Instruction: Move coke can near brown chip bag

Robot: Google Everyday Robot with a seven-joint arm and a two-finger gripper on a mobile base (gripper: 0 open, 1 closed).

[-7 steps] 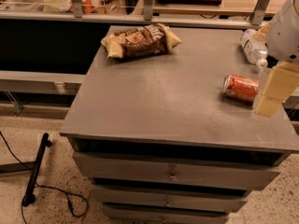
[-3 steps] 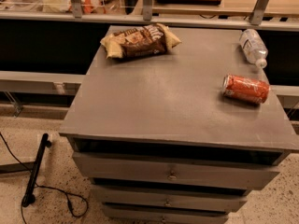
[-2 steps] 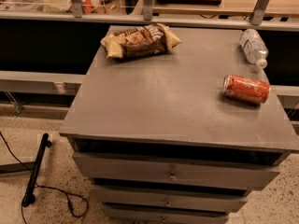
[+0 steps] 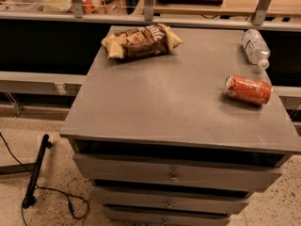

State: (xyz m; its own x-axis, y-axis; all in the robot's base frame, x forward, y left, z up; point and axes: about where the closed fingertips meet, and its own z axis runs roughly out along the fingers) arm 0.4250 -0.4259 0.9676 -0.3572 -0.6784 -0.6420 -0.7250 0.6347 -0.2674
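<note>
The coke can, red-orange with white lettering, lies on its side near the right edge of the grey cabinet top. The brown chip bag, dark brown with tan-yellow ends, lies at the far left of the top. The can and the bag are far apart. The gripper is not in view.
A clear plastic water bottle lies at the far right corner of the top. Drawers sit below the front edge. A counter with metal posts runs behind. A black rod and cable lie on the floor at left.
The arm and gripper, which stood over the can at the right 2.3 s ago, have left the view. The can, bag and bottle have not moved.
</note>
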